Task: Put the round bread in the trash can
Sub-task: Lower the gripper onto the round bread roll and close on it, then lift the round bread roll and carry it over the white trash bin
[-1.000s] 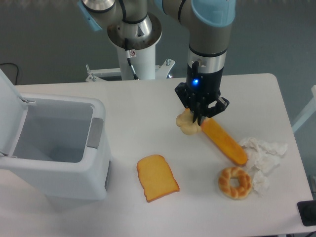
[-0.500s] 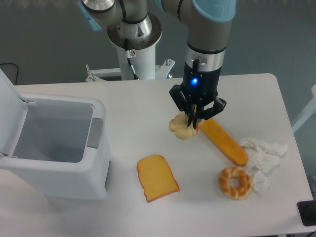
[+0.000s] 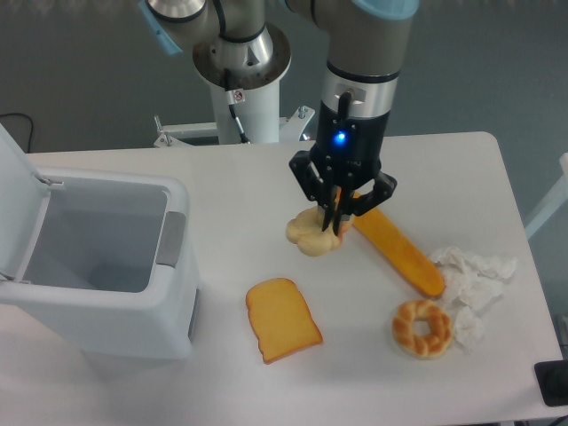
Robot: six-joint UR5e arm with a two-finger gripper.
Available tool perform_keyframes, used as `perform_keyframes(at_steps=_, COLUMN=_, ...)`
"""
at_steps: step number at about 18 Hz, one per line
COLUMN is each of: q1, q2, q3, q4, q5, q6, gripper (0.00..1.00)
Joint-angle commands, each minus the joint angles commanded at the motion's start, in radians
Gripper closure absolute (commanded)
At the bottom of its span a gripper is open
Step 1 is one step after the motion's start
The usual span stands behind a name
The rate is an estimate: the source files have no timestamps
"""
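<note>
The round bread [image 3: 308,235] is a pale yellow lumpy bun held in my gripper [image 3: 334,218], which is shut on its upper right side and carries it well above the white table. The trash can [image 3: 98,266] stands at the left with its lid open, well to the left of the gripper. Its inside shows grey walls.
A long orange baguette [image 3: 399,253] lies right of the gripper. A golden ring-shaped bread [image 3: 423,327] and crumpled white paper [image 3: 472,271] lie at the right front. A toast slice [image 3: 282,319] lies at the front centre. The robot base [image 3: 241,67] stands behind.
My gripper has moved left and slightly up with the round bread in it, away from the baguette and toward the trash can.
</note>
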Motion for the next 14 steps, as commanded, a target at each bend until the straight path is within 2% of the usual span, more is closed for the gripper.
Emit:
perform_keyframes(at_steps=4, q1=-0.006, q2=0.003, q3=0.002, q4=0.006, q5=-0.066, q6=-0.046, gripper=1.00)
perform_keyframes(at_steps=9, q1=-0.008, q2=0.043, q3=-0.002, q4=0.006, q5=-0.108, q6=-0.099, gripper=1.00)
perform_keyframes(at_steps=14, q1=-0.021, q2=0.057, q3=-0.003, q4=0.009, q5=-0.163, q6=-0.177, gripper=1.00)
